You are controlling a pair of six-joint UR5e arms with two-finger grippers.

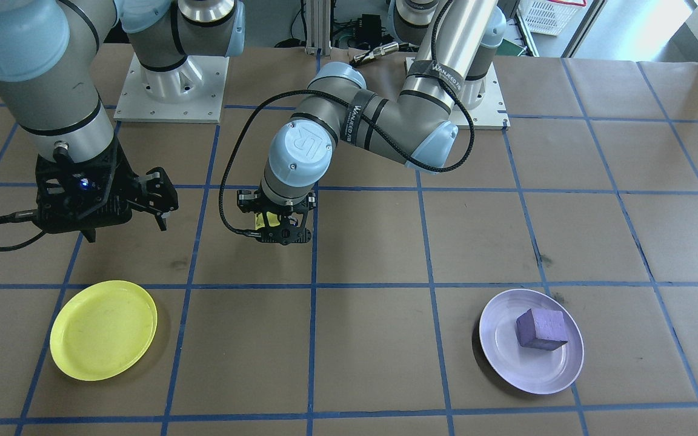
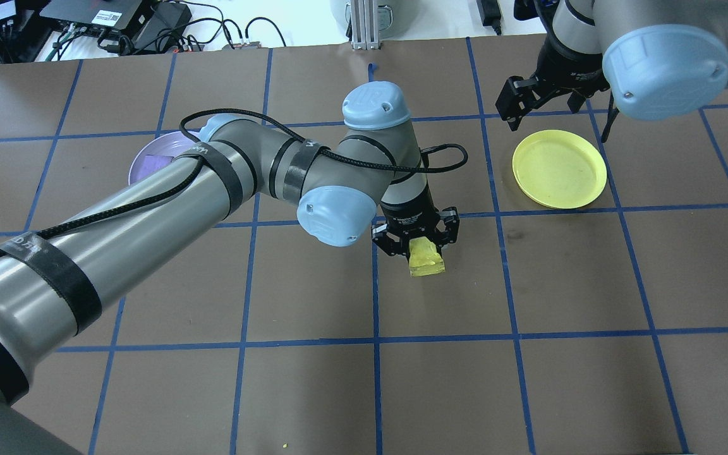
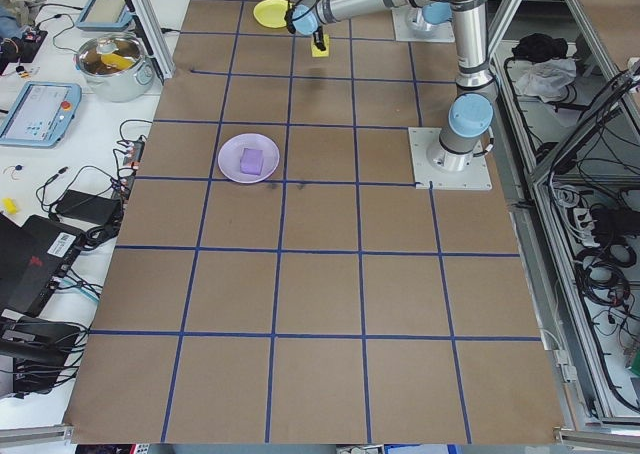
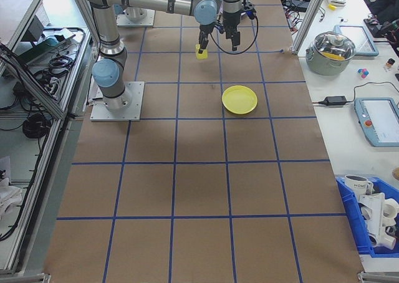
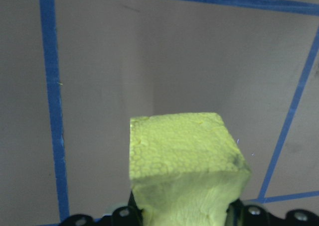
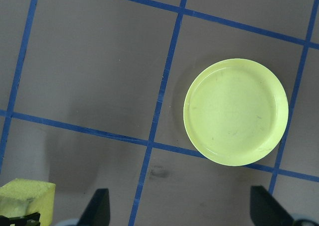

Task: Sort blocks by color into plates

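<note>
Brown table (image 2: 566,284), blue tape grid (image 2: 509,278)

Overhead and front-facing cameras look steeply down from opposite sides of the yellow plate (image 2: 559,169), both seeing it. The two side cameras view it from the table's ends; the right wrist camera hangs close above it.

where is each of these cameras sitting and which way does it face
Front-facing: across the table, looking down at both arms; left gripper holds the yellow block.
Overhead: behind the robot; yellow block in the left gripper, right gripper by the yellow plate.
Exterior left: table end; purple block on the lavender plate, arms far.
Exterior right: opposite end; arms far.
Left wrist: down on its held block.
Right wrist: down on the yellow plate, own fingertips showing.
Both wrist views share the yellow block.
</note>
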